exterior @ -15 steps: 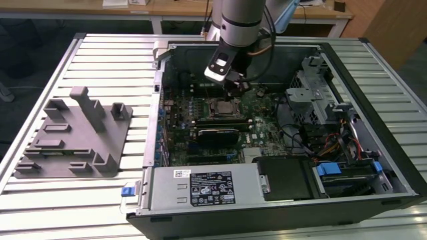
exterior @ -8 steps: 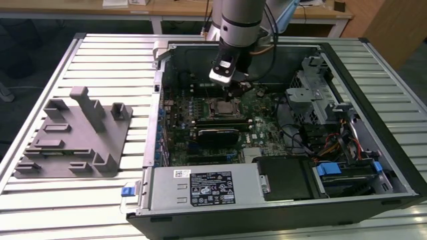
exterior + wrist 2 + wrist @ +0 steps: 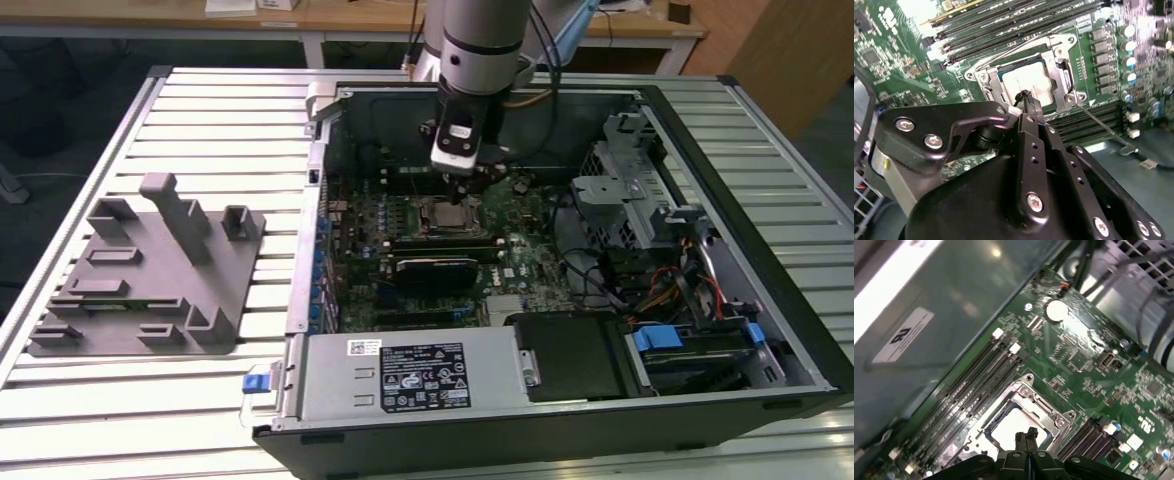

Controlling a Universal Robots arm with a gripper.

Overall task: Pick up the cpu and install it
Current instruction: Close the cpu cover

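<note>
The gripper (image 3: pixel 1028 96), jaws closed on nothing, hangs just above the cpu (image 3: pixel 1030 80) lying inside the socket frame (image 3: pixel 1064 75), where contact likely needs a centred, gentle touch.

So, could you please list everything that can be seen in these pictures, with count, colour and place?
table: one, pale metal slats, under everything
fixture: one, grey, on the table at the exterior view's left
computer case: one, black, open, on the table
circuit board: one, green, inside the case
socket frame: one, metal, on the circuit board
cpu: one, silver-white, lying in the socket frame
power box: one, silver, in the case, nearest the exterior camera
arm: one, grey, above the cpu
jaws: one pair, black, shut, just over the cpu
</note>
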